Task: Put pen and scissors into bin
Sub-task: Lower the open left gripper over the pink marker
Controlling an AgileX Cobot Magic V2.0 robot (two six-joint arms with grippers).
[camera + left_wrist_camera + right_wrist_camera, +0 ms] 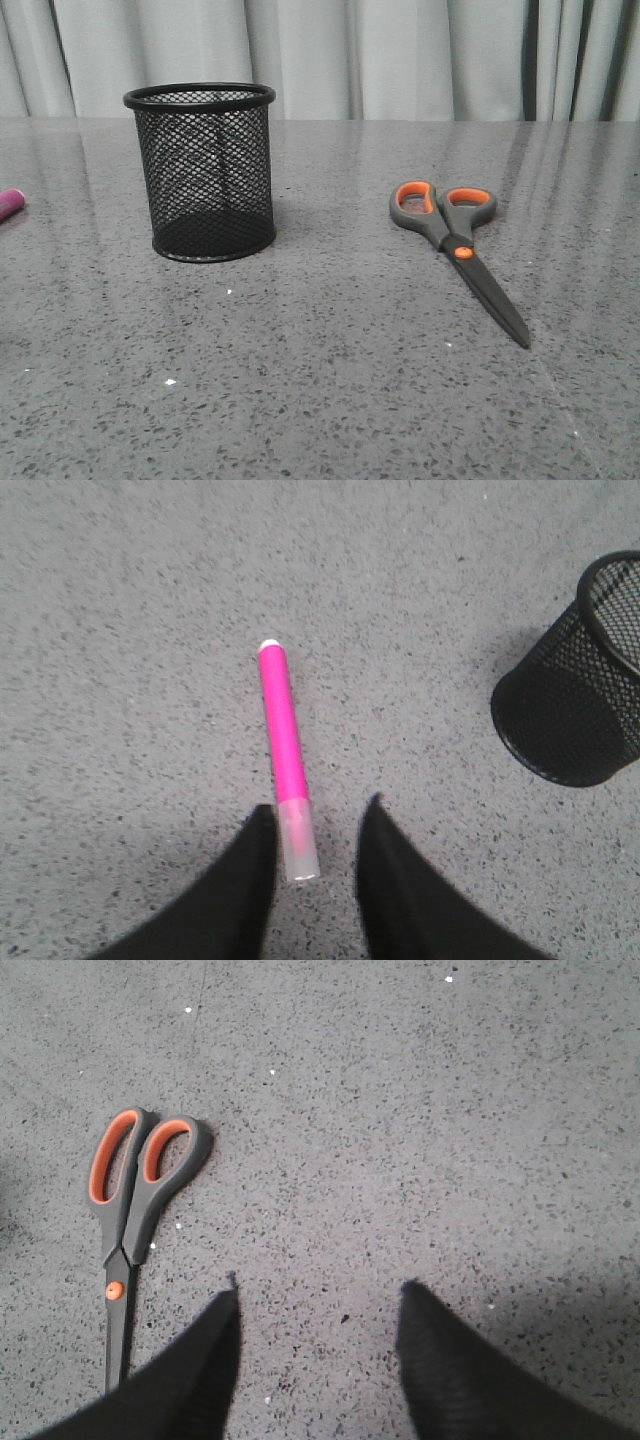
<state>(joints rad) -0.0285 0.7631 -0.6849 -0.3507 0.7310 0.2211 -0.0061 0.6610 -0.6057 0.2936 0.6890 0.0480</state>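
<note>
The black wire-mesh bin (203, 170) stands upright on the grey table, left of centre; it also shows in the left wrist view (575, 690). The magenta pen (283, 745) lies flat on the table; only its tip shows at the left edge of the front view (9, 204). My left gripper (318, 815) is open above the pen, its clear cap end between the fingers, not gripped. The scissors (455, 243) lie closed on the table to the right, also seen in the right wrist view (130, 1215). My right gripper (318, 1300) is open and empty beside the scissors.
A grey speckled table (320, 380) carries everything. Pale curtains (400, 55) hang behind its far edge. Neither arm shows in the front view.
</note>
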